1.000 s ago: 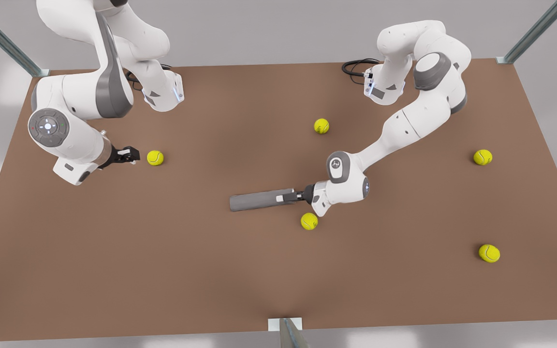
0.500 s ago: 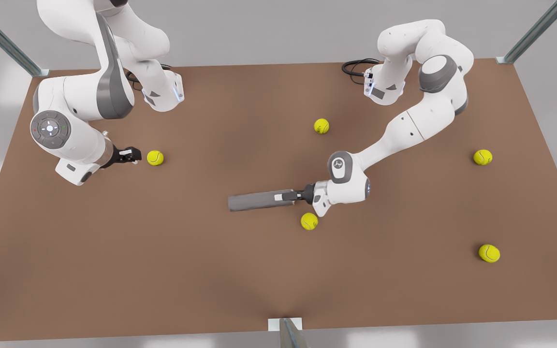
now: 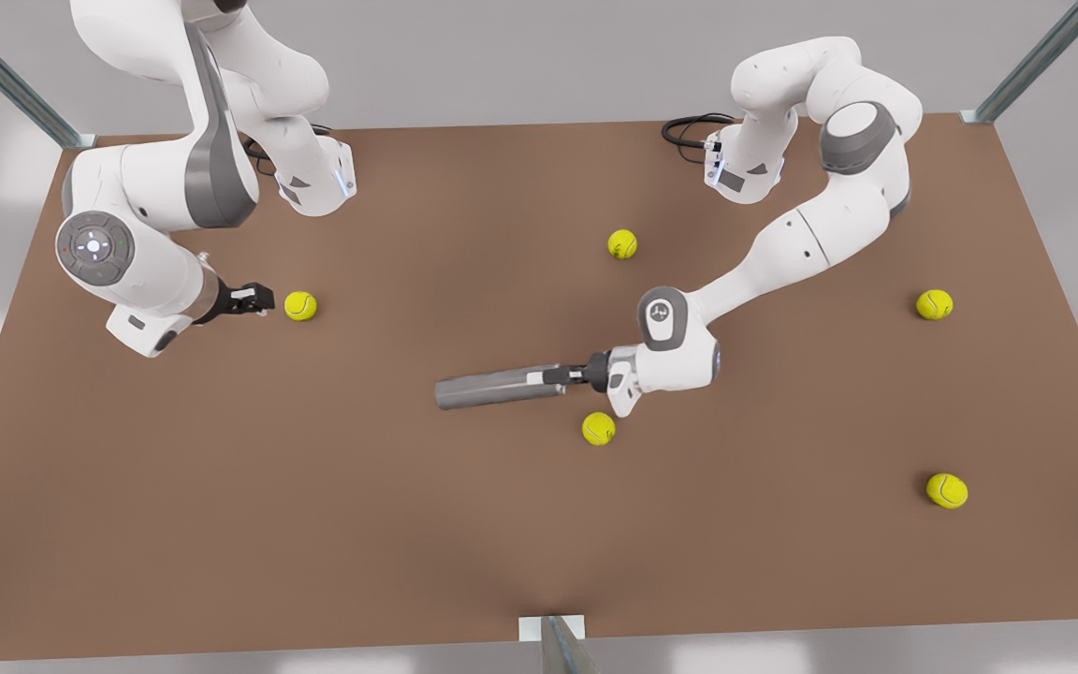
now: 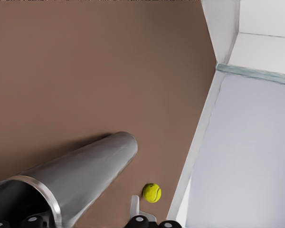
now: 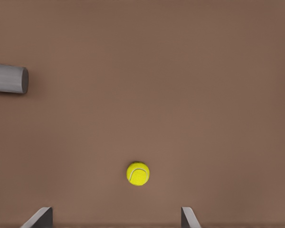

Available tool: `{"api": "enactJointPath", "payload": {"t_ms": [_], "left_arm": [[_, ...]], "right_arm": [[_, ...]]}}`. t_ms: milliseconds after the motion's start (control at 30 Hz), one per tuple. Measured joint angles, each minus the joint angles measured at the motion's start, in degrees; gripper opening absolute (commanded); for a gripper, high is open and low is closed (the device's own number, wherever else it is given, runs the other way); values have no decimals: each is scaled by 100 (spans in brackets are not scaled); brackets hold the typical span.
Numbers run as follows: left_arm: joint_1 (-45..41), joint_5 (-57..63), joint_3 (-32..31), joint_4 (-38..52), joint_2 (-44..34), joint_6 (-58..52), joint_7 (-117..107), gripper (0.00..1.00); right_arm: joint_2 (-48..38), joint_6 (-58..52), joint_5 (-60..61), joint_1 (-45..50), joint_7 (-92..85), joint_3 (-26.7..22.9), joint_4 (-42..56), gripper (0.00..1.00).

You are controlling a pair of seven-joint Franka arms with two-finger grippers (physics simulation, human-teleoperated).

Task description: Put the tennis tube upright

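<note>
The tennis tube (image 3: 492, 386) is a slim grey cylinder lying near the table's middle, its length running across the front view. My left gripper (image 3: 553, 377) is spread at its silvery-rimmed open end, on the front view's right side of the tube. The left wrist view looks along the tube (image 4: 85, 171) from that rim, with a finger (image 4: 34, 220) at the opening. My right gripper (image 3: 258, 300) hovers low at the front view's left, open, facing a yellow tennis ball (image 3: 300, 305). In the right wrist view that ball (image 5: 138, 173) lies ahead of the spread gripper (image 5: 115, 216), and the tube's closed end (image 5: 8, 79) shows farther off.
More tennis balls lie on the brown table (image 3: 314, 515): one (image 3: 598, 429) just in front of the left wrist, one (image 3: 622, 244) behind it, and two (image 3: 934, 304) (image 3: 946, 490) at the front view's right. A black cable (image 3: 689, 126) coils by the far arm base.
The tube has slid slightly toward the front view's left with the left gripper, its open end a little higher. The left arm's elbow swung outward. The right arm barely moved.
</note>
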Motion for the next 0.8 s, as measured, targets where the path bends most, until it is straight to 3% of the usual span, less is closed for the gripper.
{"api": "enactJointPath", "payload": {"t_ms": [167,233,367,433,667,800], "left_arm": [[81,-23,-67,-25,-29,-6,-3,53],[84,-26,-91,-32,-35,-7,-7,41],[55,-24,-92,-30,-31,-7,-16,33],[52,-17,-94,-34,-38,-7,-21,21],[516,20,-319,-333,-319,-49,-42,21],[1043,26,-464,-796,-1713,-326,-191,21]], "right_arm": [[12,-2,9,1,11,-5,0,100],[13,-1,12,21,15,-5,6,100],[13,0,28,156,23,-115,19,100],[13,-1,39,178,27,-143,24,100],[21,9,78,201,39,-154,38,100],[22,21,109,227,45,-153,45,100]]}}
